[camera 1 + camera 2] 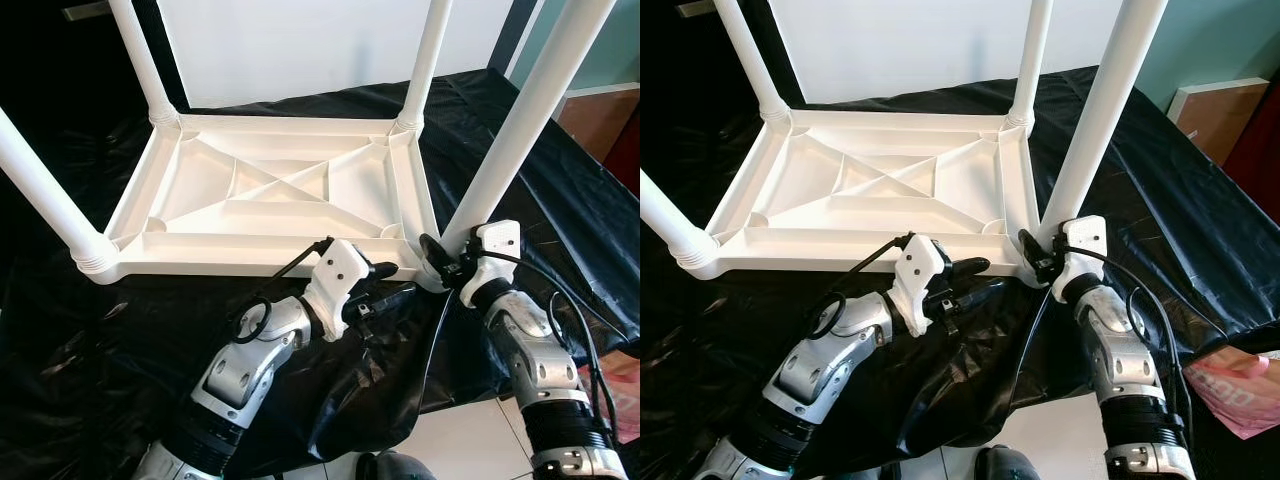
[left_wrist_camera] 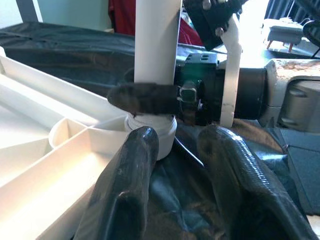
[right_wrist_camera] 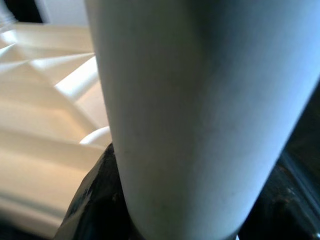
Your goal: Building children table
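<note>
Now right gripper [image 1: 437,255] clamped round near table leg [image 1: 520,120] base, left gripper [image 1: 395,283] parted, empty, beside it.

Both silver arms reach forward, elbows bent. Right gripper [image 1: 437,262] low at front right, black fingers [image 2: 145,96] clamped around white post [image 1: 520,125] near its base. Left gripper [image 1: 385,283] just beside it, fingers [image 2: 131,190] spread apart, gripping nothing, pointing toward right gripper.

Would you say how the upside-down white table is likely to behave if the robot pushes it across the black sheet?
The white table looks like thin ribbed plastic, so probably light and stiff. It lies flat, unlikely to tip. The black sheet may bunch. The right gripper grips a leg.
</note>
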Robot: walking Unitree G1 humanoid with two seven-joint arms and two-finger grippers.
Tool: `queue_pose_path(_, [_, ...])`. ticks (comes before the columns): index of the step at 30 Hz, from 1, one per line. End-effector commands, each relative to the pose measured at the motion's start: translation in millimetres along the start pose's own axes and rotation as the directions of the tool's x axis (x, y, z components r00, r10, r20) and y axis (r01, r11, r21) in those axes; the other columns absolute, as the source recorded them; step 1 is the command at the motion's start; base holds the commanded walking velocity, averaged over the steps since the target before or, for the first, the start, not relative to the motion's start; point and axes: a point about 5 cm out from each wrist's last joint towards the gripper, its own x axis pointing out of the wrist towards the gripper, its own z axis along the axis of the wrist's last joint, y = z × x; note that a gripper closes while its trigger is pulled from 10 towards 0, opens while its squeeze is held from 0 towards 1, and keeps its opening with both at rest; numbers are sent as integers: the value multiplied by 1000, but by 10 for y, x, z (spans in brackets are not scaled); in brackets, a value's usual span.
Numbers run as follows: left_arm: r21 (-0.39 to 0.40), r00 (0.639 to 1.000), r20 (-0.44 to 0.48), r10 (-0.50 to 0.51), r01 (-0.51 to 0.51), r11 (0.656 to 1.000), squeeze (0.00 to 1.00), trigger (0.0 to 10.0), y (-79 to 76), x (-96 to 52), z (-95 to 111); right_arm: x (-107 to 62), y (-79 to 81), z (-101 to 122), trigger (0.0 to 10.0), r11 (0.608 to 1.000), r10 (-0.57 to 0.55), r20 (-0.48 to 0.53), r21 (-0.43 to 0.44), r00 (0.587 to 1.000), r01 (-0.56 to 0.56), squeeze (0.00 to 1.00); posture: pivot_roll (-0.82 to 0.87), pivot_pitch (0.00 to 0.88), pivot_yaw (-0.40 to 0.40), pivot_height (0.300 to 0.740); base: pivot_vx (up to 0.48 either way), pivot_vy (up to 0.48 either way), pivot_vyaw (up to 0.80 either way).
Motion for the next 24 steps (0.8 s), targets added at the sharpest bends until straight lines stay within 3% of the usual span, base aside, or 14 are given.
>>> queue_pose_path(1, [-1,999,-27,-24,24,1000,0,10000,-20,-7,-58,-48,28,-135,10000,998,-62,-69,23,996,64,0,-23,102,-26,740,0,0,0])
queue_pose_path(3, [-1,999,-27,-24,24,1000,0,10000,-20,-7,-58,-48,28,-135,10000,998,-62,-69,23,996,64,0,-23,102,-26,740,0,0,0])
queue_pose_path(9, [-7,999,-34,21,-21,1000,0,10000,12,-4,-68,-73,160,-150,10000,975,-209,-90,56,974,214,0,-18,100,-37,740,0,0,0])
queue_pose_path(19, [-16,999,-36,34,-35,999,0,10000,20,0,-70,-87,204,-150,10000,963,-256,-95,56,962,262,0,-16,98,-42,740,0,0,0])
queue_pose_path(20, [-8,998,-38,50,-50,999,0,10000,31,5,-69,-107,236,-147,10000,945,-319,-95,50,943,325,0,-12,96,-48,740,0,0,0])
queue_pose_path(24, [2,997,-43,64,-64,998,0,10000,42,7,-72,-116,261,-131,10000,932,-353,-86,50,932,358,0,-10,89,-45,740,0,0,0])
